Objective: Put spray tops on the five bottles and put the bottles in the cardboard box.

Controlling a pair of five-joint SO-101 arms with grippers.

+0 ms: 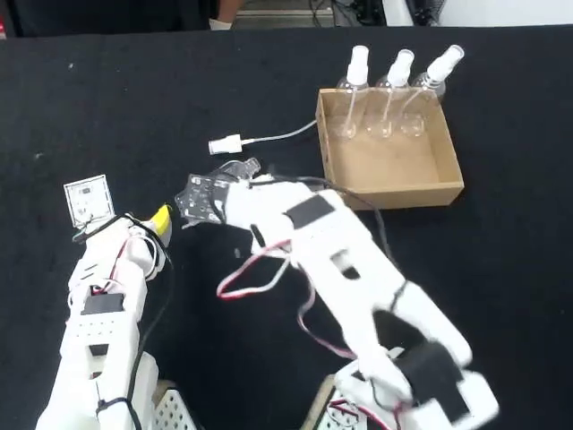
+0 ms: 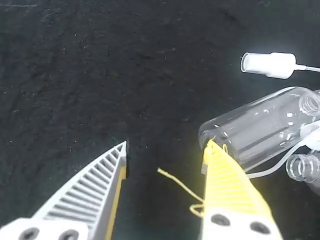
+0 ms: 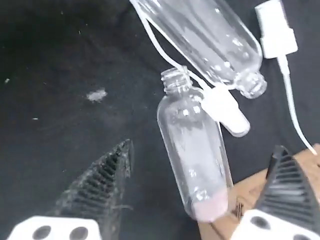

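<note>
Right gripper [image 3: 202, 147]: spread wide, holding nothing, one black ribbed finger on each side of a clear plastic bottle with no top [image 3: 195, 150].
Bottle's place: flat on the black table [image 1: 89, 90], right under the right gripper, near the middle of the table in the high view.
Bottle's long way: pointing straight out from the right gripper, open neck at the far end, bottom end close to the wrist. Short way across the fingers, so likely a good fit for a pinch on the body.
Second clear plastic bottle [image 3: 200, 35]: lying just past the first one, also with no top.
White spray top with a thin tube [image 3: 225, 110]: lying between the two bottles, against the first one's shoulder.
Other white spray top [image 1: 228, 143]: at 12 o'clock from the right gripper in the high view.
Left gripper [image 2: 166, 144]: spread, holding nothing, at 9 o'clock from the right gripper. Both bottles off past its yellow finger.
Nearer arm: the right one, by far.
Brown cardboard box [image 1: 394, 194]: at 2 o'clock from the right gripper, with three topped bottles [image 1: 385, 116] standing along its far wall.
</note>
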